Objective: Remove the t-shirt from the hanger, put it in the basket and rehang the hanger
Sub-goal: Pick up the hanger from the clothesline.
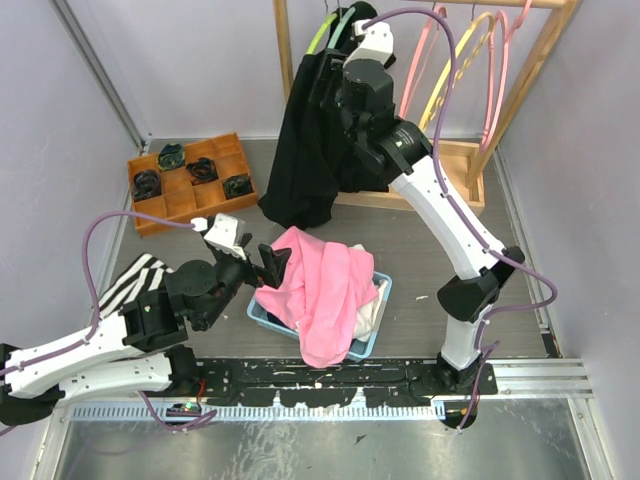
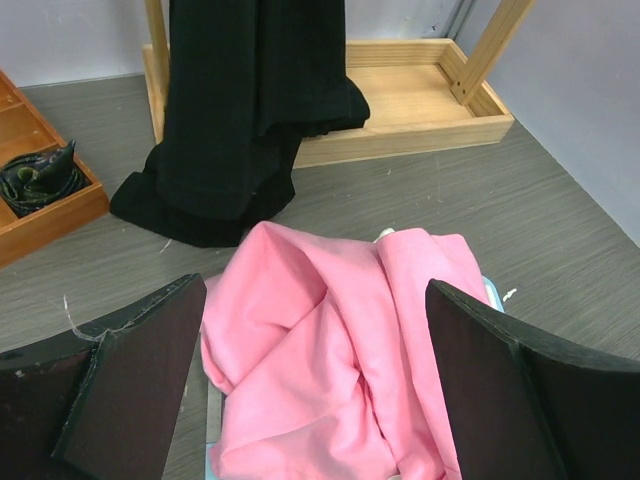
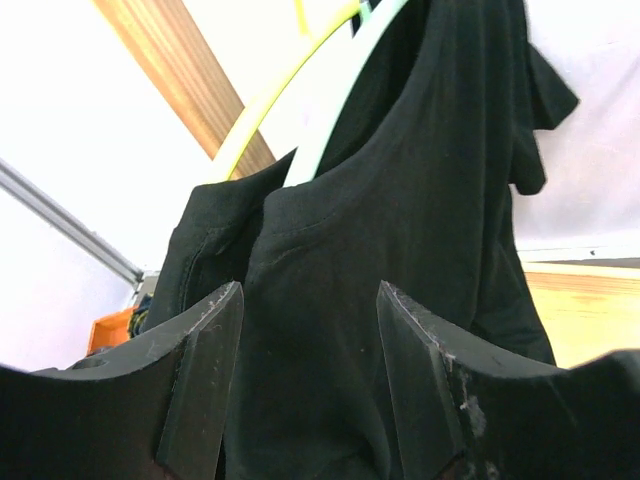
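A black t-shirt (image 1: 300, 150) (image 2: 250, 100) (image 3: 400, 200) hangs on a pale green hanger (image 1: 335, 25) (image 3: 335, 105) from the wooden rack, its hem bunched on the table. My right gripper (image 1: 332, 110) (image 3: 310, 290) is raised against the shirt's upper part, just below the shoulder. Its jaws are open, with black cloth showing in the gap between them; I cannot tell whether the fingers touch the cloth. My left gripper (image 1: 258, 268) (image 2: 315, 285) stands wide open, high above the table by the pink cloth (image 1: 320, 290) (image 2: 330, 340), with nothing between its fingers.
The pink cloth lies heaped in a light blue basket (image 1: 375, 330) (image 2: 492, 290). An orange wooden tray (image 1: 185, 185) with dark items sits at the left, near a striped cloth (image 1: 135, 280). Bare pink and yellow hangers (image 1: 470, 60) hang on the rack, above its base (image 1: 460, 165) (image 2: 420, 100).
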Tool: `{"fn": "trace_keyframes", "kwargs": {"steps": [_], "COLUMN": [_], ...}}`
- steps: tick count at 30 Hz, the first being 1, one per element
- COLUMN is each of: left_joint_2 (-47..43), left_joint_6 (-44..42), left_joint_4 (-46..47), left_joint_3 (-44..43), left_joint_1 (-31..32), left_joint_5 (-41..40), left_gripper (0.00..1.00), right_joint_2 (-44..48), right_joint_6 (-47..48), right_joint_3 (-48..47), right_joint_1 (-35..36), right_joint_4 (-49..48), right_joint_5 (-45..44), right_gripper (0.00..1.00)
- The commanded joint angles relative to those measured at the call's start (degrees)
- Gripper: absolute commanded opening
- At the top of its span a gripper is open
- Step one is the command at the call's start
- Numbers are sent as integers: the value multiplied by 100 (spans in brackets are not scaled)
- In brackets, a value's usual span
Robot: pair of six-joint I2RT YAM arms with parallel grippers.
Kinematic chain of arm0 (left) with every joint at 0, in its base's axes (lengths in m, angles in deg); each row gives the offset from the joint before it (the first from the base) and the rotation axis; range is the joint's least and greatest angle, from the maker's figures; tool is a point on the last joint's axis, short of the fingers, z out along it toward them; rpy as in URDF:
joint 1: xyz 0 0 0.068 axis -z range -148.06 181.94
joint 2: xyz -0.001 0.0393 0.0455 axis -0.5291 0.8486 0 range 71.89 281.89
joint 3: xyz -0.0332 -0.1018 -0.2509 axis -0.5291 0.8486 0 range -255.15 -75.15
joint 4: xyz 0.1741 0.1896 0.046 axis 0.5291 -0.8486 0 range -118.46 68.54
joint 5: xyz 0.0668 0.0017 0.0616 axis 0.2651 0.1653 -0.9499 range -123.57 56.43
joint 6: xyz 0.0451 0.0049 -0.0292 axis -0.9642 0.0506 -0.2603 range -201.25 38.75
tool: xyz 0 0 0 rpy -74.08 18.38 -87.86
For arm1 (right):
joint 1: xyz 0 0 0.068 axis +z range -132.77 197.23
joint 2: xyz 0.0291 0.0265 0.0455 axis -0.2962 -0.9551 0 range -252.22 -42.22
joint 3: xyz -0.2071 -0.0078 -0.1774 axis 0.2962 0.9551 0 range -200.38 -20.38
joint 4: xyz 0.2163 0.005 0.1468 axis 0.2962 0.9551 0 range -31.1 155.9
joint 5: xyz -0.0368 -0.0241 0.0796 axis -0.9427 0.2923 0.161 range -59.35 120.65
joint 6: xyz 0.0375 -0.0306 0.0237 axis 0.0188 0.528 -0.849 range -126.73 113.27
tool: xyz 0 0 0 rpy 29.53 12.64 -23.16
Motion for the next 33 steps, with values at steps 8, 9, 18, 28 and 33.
{"fn": "trace_keyframes", "kwargs": {"steps": [8, 9, 18, 28, 33], "left_joint_2": [-62, -62, -176, -262, -281], "left_joint_6": [61, 67, 80, 78, 87], "left_joint_4": [223, 221, 180, 162, 166], "left_joint_3": [8, 20, 64, 112, 128], "left_joint_1": [-17, -19, -11, -20, -19], "left_joint_5": [-69, -69, -102, -134, -134], "left_gripper": [98, 98, 98, 98, 98], "right_joint_2": [-366, -413, -907, -1000, -1082], "right_joint_6": [-109, -149, -400, -663, -786], "right_joint_3": [-714, -744, -1056, -1097, -1277], "right_joint_1": [-12, -16, -9, -12, -1], "right_joint_4": [-99, -79, -92, -39, -143], "right_joint_5": [545, 544, 663, 587, 826], "right_gripper": [62, 62, 62, 62, 62]}}
